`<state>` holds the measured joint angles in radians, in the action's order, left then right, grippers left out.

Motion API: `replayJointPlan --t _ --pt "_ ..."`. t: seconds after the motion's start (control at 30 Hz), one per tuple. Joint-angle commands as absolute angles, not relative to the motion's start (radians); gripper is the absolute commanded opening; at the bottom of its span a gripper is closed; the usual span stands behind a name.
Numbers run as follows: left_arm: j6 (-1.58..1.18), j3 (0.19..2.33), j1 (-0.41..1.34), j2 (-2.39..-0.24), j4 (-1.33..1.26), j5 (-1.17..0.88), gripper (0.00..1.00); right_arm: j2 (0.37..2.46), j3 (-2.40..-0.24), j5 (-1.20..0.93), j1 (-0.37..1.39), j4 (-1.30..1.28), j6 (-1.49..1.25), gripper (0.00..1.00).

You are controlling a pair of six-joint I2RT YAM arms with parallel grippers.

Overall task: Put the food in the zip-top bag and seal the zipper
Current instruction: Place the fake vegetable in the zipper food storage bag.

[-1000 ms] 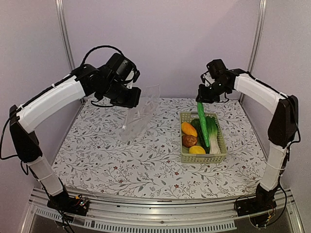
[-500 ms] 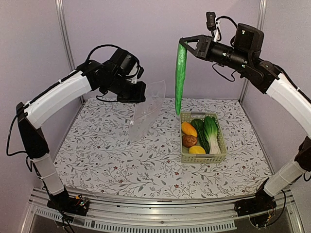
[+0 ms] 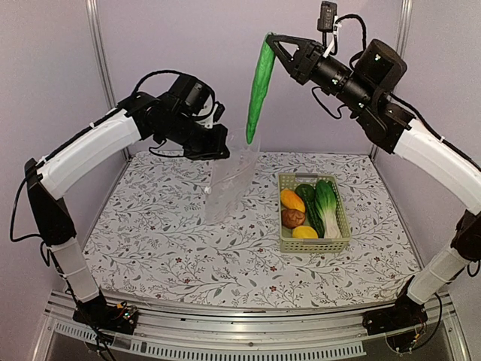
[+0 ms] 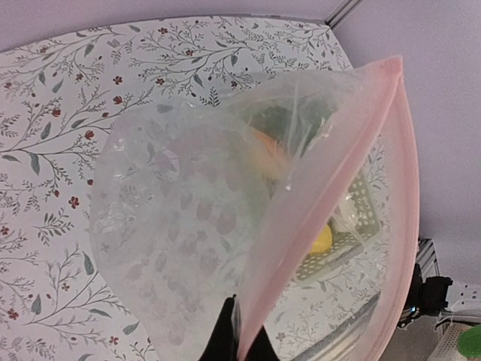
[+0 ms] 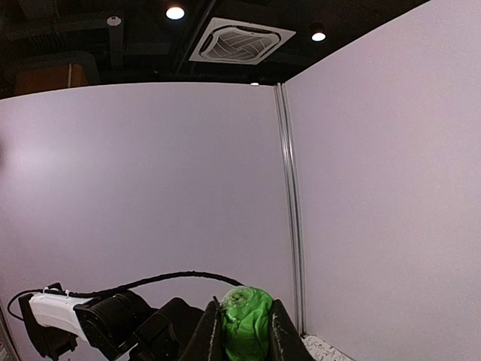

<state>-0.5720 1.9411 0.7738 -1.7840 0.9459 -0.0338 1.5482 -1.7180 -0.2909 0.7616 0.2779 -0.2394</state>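
1. Top view: bright, even, sharp; shadows faint.
2. Left wrist view: near bag point(image 4: 188, 226) blurred, hazy, veiling what lies behind.
3. Right wrist view: ceiling lamps point(image 5: 175, 13) glare; cucumber point(image 5: 244, 323) soft; lines bow.

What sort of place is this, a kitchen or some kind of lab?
Probably a robot test booth: plain walls on metal posts box in one table, a left arm and right arm are bolted to a rail at its edge, and the food in the basket looks like toys.
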Motion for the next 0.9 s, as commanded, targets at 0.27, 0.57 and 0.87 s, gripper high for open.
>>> replayJointPlan --t 0.27,0.57,0.87 --pt "-0.597 1.968 0.734 -1.73 0.923 -0.032 0.0 1.549 -1.429 -0.229 0.821 0.464 -0.2 0.26" --pt "-0.593 1.961 0.698 -1.733 0.89 -0.04 0.0 1.374 -1.321 -0.094 0.839 0.381 -0.261 0.72" --pt "-0.547 1.967 0.665 -1.713 0.911 -0.031 0.0 1.274 -1.355 0.211 0.835 -0.014 -0.15 0.66"
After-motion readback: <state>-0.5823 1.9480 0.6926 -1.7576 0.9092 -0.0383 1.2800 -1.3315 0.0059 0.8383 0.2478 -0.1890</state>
